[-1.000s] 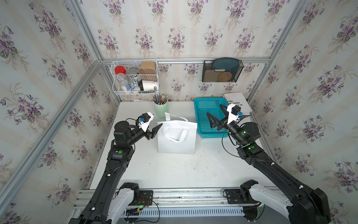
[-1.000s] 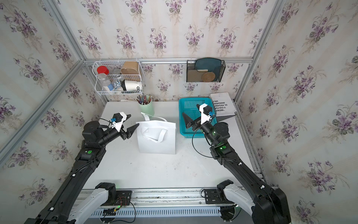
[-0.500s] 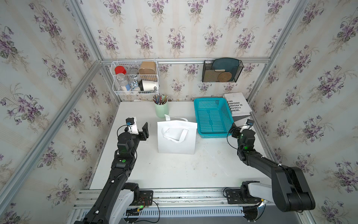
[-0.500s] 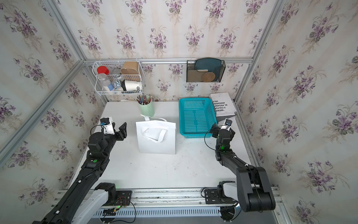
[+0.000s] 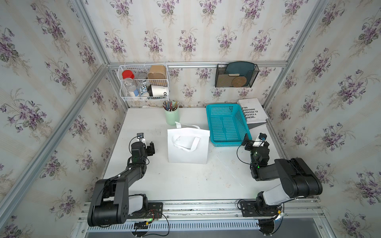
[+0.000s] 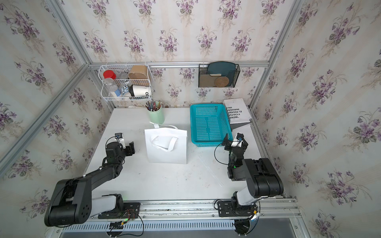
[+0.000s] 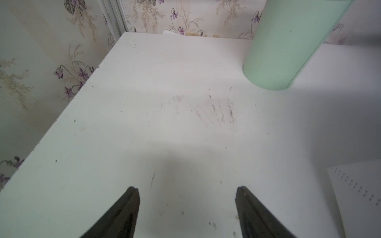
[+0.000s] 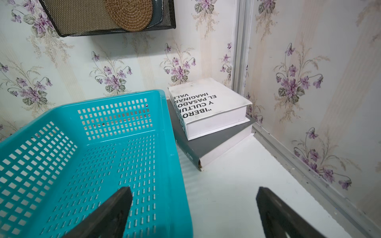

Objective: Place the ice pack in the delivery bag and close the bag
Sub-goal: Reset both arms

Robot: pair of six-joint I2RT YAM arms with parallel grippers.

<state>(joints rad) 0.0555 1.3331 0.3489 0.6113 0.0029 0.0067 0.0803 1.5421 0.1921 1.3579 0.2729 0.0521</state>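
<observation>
Arms pulled back low, left fingers (image 7: 127, 210) and right fingers (image 8: 111, 212) spread wide, empty, delivery bag (image 5: 187, 148) between, turquoise basket (image 5: 225, 142) beside right

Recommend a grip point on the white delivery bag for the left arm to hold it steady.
Likely the top edge near the left corner of the delivery bag, coming in from its left, the side where the open left pincer is. The mouth looks pressed nearly flat there, thin enough to straddle. The front loop handle lies limp against the face, harder to pinch.
</observation>
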